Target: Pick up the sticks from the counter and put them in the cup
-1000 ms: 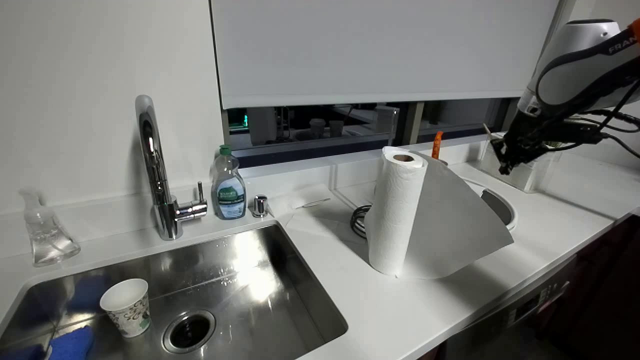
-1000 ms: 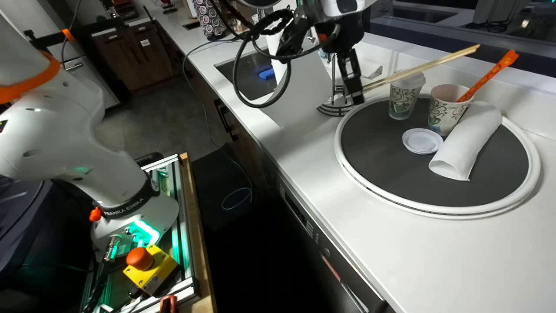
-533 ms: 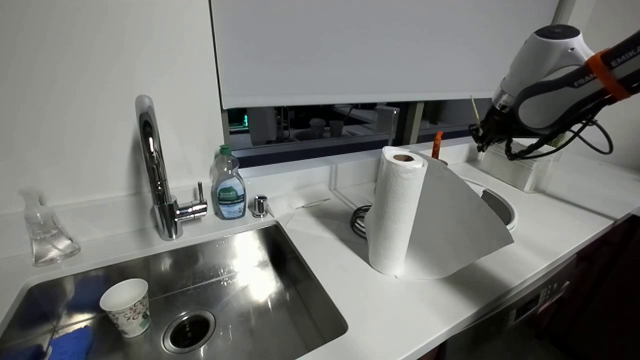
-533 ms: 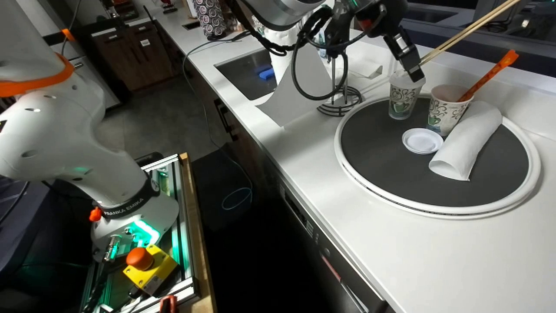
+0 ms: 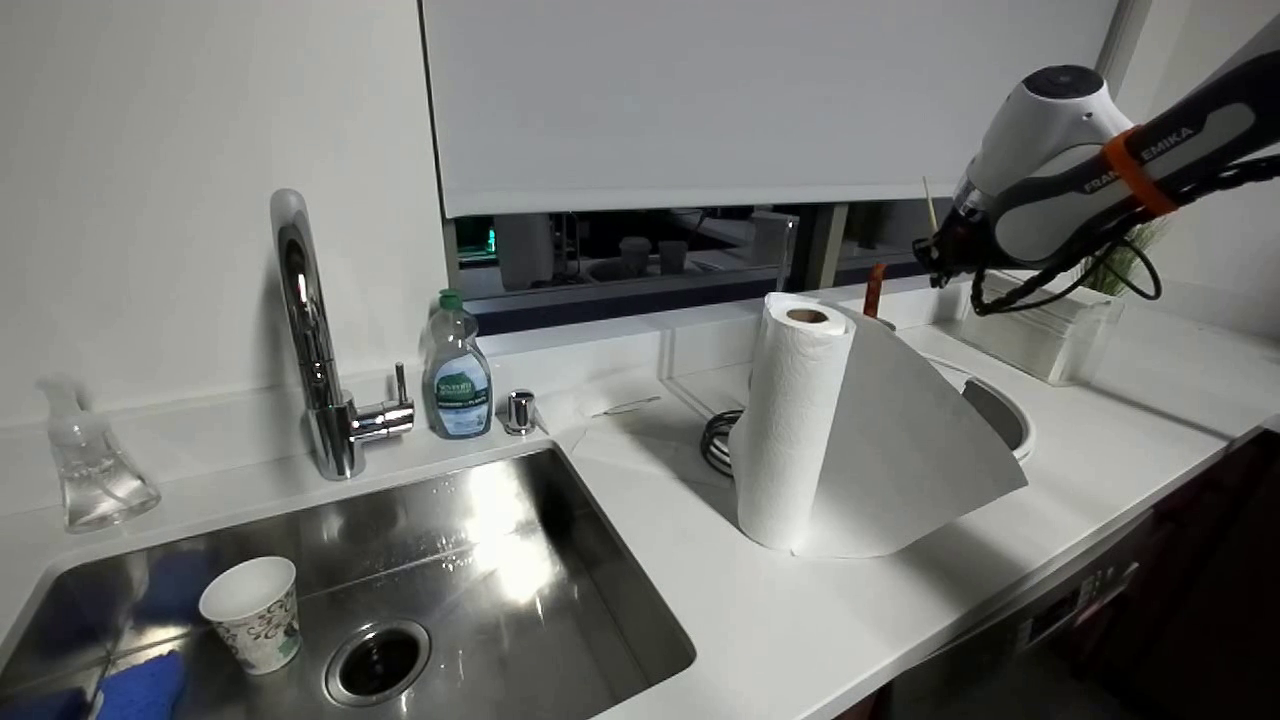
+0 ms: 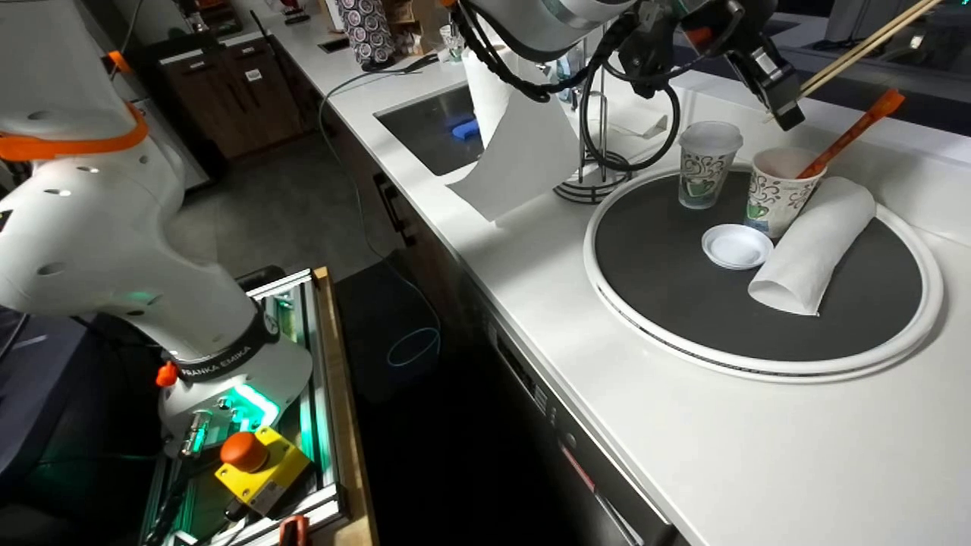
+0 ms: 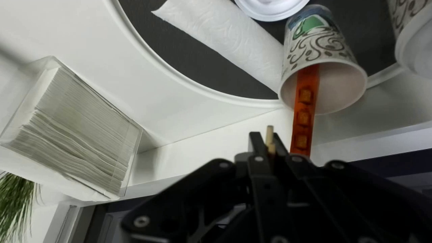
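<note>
Wooden sticks [image 6: 872, 49], pale and thin, are gripped in the claw [image 6: 789, 112], its jaws drawn narrow about them; in the wrist view two blunt ends peek from between the jaws, and in both exterior views the long ends slant upward. The claw is up off the white bench [image 6: 721, 440], near a printed paper cup [image 6: 772, 201] and higher than its rim, with the sticks outside that cup. Leaning out of the cup is a patterned orange strip [image 6: 851, 136]. The cup stands on a round grey tray [image 6: 660, 280] with a white rim, between a lidded cup [image 6: 702, 178] and a rolled white paper [image 6: 815, 246]; a white lid [image 6: 736, 246] lies just beside it. Further along the bench, a paper towel roll [image 5: 795, 430] stands upright near the steel sink [image 5: 500, 620], which holds another paper cup [image 5: 262, 632] and a blue sponge [image 5: 145, 688]. In the wrist view, white napkins [image 7: 77, 131] are packed in a clear box [image 7: 132, 155], near green grass-like leaves [image 7: 15, 202].
</note>
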